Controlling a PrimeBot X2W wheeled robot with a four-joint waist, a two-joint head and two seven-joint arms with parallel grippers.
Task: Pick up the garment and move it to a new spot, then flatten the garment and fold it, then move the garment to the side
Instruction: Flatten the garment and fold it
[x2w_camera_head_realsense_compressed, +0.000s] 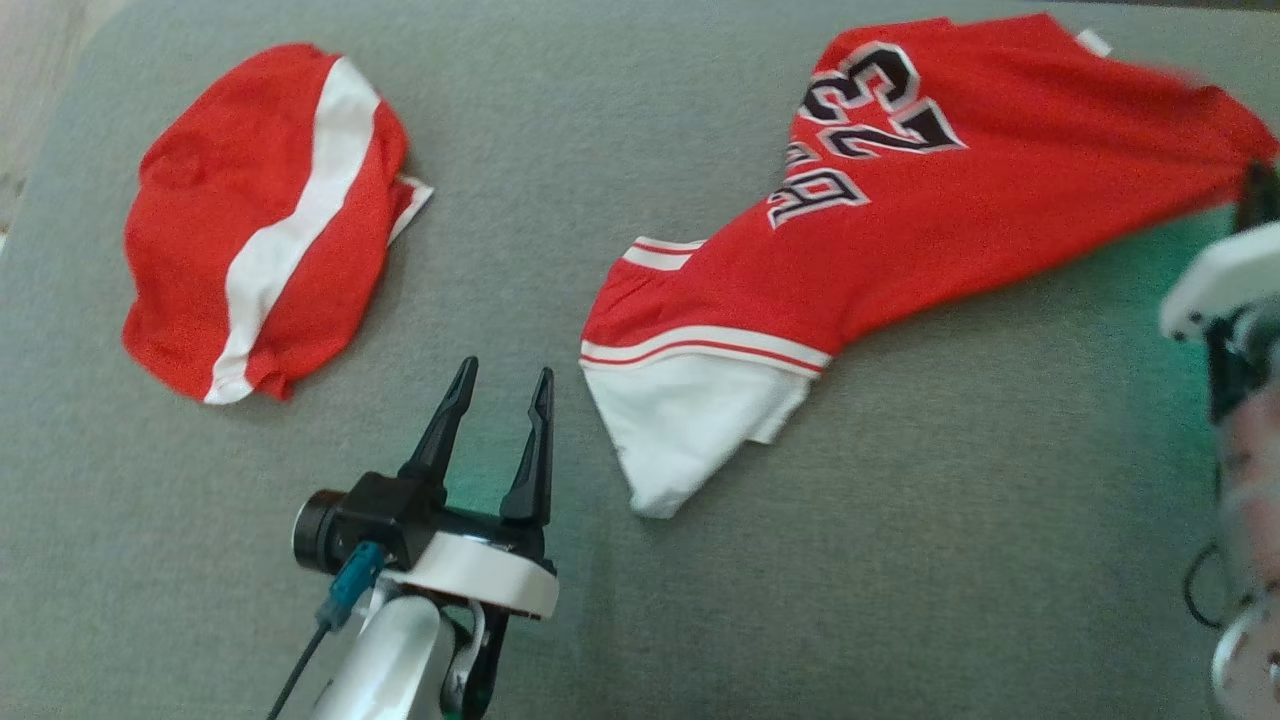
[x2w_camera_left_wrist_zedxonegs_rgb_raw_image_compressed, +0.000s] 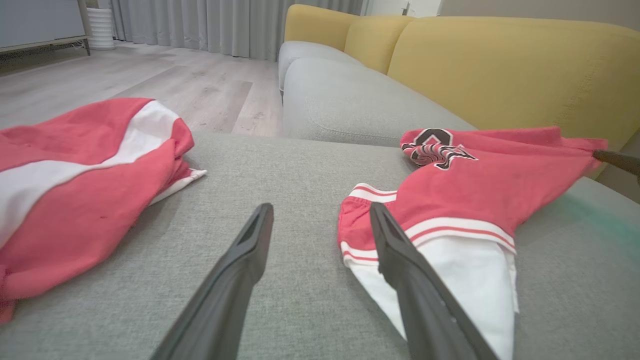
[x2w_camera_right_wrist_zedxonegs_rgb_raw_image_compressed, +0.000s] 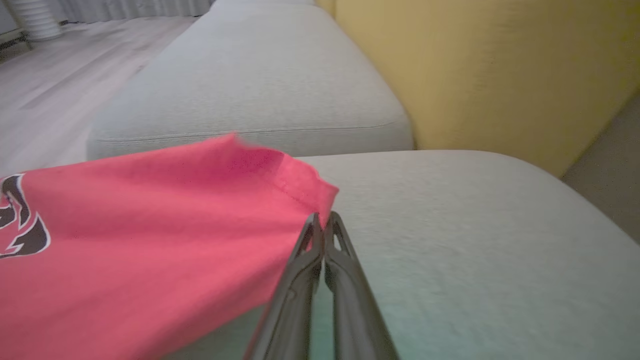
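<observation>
The garment (x2w_camera_head_realsense_compressed: 950, 200) is a red jersey with black-and-white lettering and a white hem, lying crumpled on the right half of the grey cushion (x2w_camera_head_realsense_compressed: 560, 120). My right gripper (x2w_camera_head_realsense_compressed: 1255, 185) is shut on its far right corner, which is pulled taut and slightly lifted. In the right wrist view the shut fingers (x2w_camera_right_wrist_zedxonegs_rgb_raw_image_compressed: 322, 220) pinch the red hem of the garment (x2w_camera_right_wrist_zedxonegs_rgb_raw_image_compressed: 150, 240). My left gripper (x2w_camera_head_realsense_compressed: 505, 375) is open and holds nothing, just left of the garment's white end. In the left wrist view the fingers (x2w_camera_left_wrist_zedxonegs_rgb_raw_image_compressed: 320, 210) frame mostly bare cushion beside that end of the garment (x2w_camera_left_wrist_zedxonegs_rgb_raw_image_compressed: 480, 190).
A second red garment with a white stripe (x2w_camera_head_realsense_compressed: 265, 220) lies bundled at the cushion's left. Behind the cushion rises a yellow sofa backrest (x2w_camera_left_wrist_zedxonegs_rgb_raw_image_compressed: 500, 65). A neighbouring grey cushion (x2w_camera_left_wrist_zedxonegs_rgb_raw_image_compressed: 350, 105) and wooden floor (x2w_camera_left_wrist_zedxonegs_rgb_raw_image_compressed: 150, 85) lie beyond the far edge.
</observation>
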